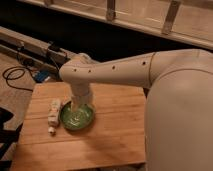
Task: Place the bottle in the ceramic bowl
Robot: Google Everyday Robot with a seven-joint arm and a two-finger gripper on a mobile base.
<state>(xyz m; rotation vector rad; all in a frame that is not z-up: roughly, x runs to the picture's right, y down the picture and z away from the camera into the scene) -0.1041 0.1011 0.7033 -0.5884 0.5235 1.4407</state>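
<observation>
The bottle [53, 115], small and whitish with a white cap, lies on its side on the wooden table [115, 135], cap toward the front. It sits just left of the ceramic bowl [86, 120], close to its rim. The bowl is round, glossy and green. My white arm reaches in from the right and bends down at the wrist. My gripper [76, 108] hangs straight down over the bowl's middle, open and holding nothing. It is apart from the bottle. The wrist hides the back part of the bowl.
The table's left edge runs close beside the bottle. Black cables [15, 76] and a blue item lie on the floor at the back left. A dark rail [30, 47] and a glass barrier stand behind the table. My body fills the right side.
</observation>
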